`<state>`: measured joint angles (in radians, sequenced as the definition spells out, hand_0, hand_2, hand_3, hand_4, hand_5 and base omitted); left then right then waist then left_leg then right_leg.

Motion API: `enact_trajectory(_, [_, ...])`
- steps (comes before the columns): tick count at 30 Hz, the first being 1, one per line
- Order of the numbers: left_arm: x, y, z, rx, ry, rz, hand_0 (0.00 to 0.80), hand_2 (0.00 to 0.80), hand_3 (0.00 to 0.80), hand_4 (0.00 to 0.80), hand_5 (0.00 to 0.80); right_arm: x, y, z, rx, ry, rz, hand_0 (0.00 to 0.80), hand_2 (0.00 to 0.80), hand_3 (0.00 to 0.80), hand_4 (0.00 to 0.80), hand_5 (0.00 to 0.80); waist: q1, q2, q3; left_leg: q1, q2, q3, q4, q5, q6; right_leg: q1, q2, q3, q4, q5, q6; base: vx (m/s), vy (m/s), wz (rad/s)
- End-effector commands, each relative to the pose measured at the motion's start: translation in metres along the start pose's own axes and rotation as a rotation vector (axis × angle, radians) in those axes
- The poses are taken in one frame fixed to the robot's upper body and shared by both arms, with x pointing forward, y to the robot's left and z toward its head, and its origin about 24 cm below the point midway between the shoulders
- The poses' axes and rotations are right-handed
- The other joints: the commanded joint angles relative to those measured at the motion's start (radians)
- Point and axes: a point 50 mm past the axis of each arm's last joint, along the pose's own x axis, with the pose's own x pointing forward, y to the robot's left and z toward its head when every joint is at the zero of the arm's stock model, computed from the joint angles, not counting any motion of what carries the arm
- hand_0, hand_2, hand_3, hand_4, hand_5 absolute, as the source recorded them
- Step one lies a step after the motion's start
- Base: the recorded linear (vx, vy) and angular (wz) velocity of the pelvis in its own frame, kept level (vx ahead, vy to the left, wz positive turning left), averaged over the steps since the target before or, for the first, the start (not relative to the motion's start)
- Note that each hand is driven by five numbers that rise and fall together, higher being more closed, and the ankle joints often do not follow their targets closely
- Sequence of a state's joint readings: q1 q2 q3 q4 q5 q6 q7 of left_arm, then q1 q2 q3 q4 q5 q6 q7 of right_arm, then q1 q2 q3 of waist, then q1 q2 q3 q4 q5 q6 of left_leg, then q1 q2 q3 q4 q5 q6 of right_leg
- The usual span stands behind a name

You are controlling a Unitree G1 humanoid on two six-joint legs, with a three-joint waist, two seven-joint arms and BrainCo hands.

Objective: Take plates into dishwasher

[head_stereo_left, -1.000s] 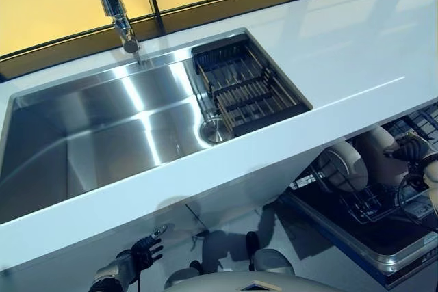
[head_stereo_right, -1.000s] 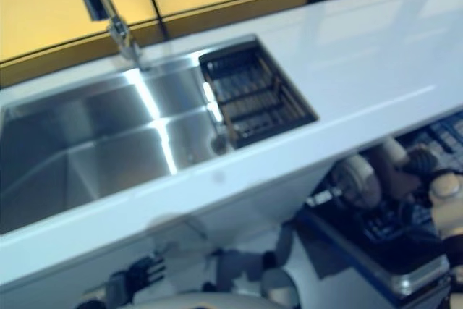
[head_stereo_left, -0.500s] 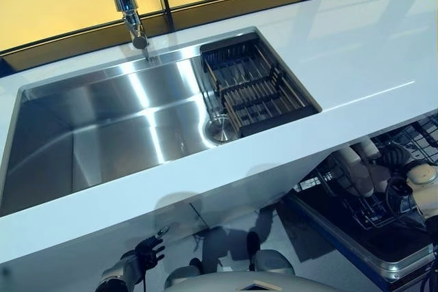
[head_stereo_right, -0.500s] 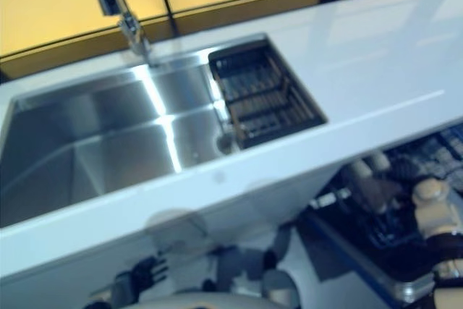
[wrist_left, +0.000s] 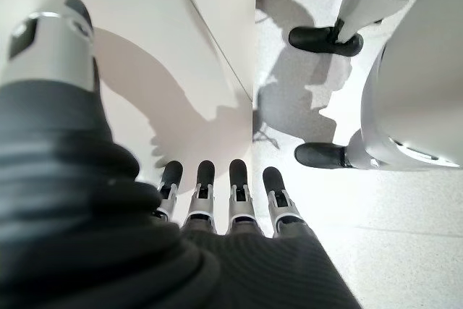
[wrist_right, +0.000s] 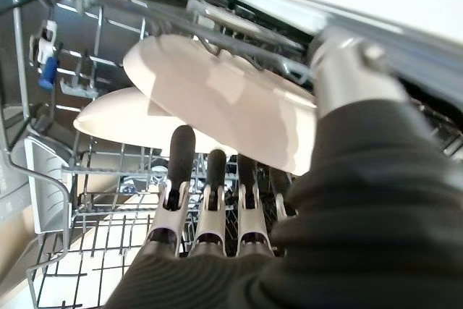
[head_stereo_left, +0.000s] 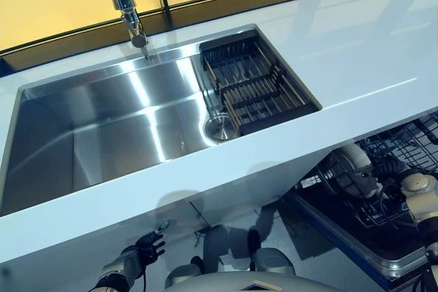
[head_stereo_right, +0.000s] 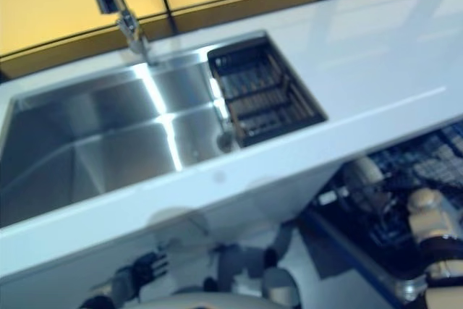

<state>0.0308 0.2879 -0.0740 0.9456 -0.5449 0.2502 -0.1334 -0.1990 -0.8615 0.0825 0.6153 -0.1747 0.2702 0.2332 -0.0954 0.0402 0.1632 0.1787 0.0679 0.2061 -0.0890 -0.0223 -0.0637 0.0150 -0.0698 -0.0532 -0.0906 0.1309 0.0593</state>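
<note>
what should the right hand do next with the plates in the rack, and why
Probably draw the right hand back out of the dishwasher rack. Its fingers are straight and hold nothing, and two plates already stand tilted among the rack's wires just past its fingertips. The left hand hangs open below the counter, and no plate shows in the sink, so I cannot tell where another would come from.

We see bright overhead light streaking glare across the sink and counter. The right eye view is soft; hard shadows fall on the floor.
</note>
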Motion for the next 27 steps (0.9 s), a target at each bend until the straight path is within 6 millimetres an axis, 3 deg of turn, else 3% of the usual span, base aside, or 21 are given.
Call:
enact_trajectory(1, [0.001, 0.006, 0.019, 0.019, -0.062, 0.021, 0.0, 0.0, 0.0, 0.0, 0.0, 0.005, -0.012, 0.024, 0.016, -0.056, -0.057, 0.0, 0.0, 0.0, 0.0, 0.0, 0.003, -0.061, -0.031, -0.037, -0.037, -0.008, 0.022, -0.012, 0.042, 0.044, -0.021, -0.034, 0.049, -0.07, 0.065, 0.0, 0.0, 0.0])
enact_trajectory(4, [0.002, 0.001, 0.018, 0.011, -0.06, 0.02, 0.0, 0.0, 0.0, 0.0, 0.0, 0.003, -0.014, 0.023, 0.022, -0.058, -0.068, 0.0, 0.0, 0.0, 0.0, 0.0, -0.006, -0.066, -0.036, -0.035, -0.034, 0.0, 0.02, -0.011, 0.042, 0.042, -0.018, -0.028, 0.046, -0.068, 0.066, 0.0, 0.0, 0.0])
enact_trajectory(7, [0.002, -0.001, 0.02, 0.012, -0.058, 0.012, 0.0, 0.0, 0.0, 0.0, 0.0, -0.001, -0.027, 0.022, 0.043, -0.058, -0.102, 0.0, 0.0, 0.0, 0.0, 0.0, -0.008, -0.069, -0.039, -0.035, -0.034, 0.002, 0.02, -0.011, 0.041, 0.042, -0.016, -0.026, 0.043, -0.068, 0.066, -0.003, 0.045, -0.01])
enact_trajectory(18, [-0.004, 0.014, 0.013, -0.002, -0.024, 0.004, 0.0, 0.0, 0.0, 0.0, 0.0, -0.027, -0.068, -0.001, 0.126, -0.062, -0.234, 0.0, 0.0, 0.0, 0.0, 0.0, -0.043, -0.08, -0.058, -0.032, -0.042, 0.022, 0.017, -0.018, 0.053, 0.024, -0.018, 0.009, 0.071, -0.071, 0.074, -0.001, 0.112, -0.01])
enact_trajectory(23, [-0.007, 0.026, 0.01, 0.065, 0.005, 0.043, 0.0, 0.0, 0.0, 0.0, 0.0, -0.04, -0.075, -0.022, 0.196, -0.043, -0.266, 0.0, 0.0, 0.0, 0.0, 0.0, -0.075, -0.105, -0.051, -0.025, -0.059, 0.047, 0.016, -0.024, 0.058, -0.023, -0.03, 0.04, 0.049, 0.004, 0.115, 0.002, 0.071, -0.09])
enact_trajectory(27, [-0.011, 0.037, 0.015, 0.049, -0.021, 0.111, 0.0, 0.0, 0.0, 0.0, 0.0, -0.043, -0.07, -0.014, 0.262, -0.108, -0.231, 0.0, 0.0, 0.0, 0.0, 0.0, -0.072, -0.107, -0.032, -0.038, -0.034, 0.062, 0.01, -0.009, 0.061, -0.073, -0.025, 0.023, 0.142, 0.008, 0.133, -0.204, -0.048, -0.34])
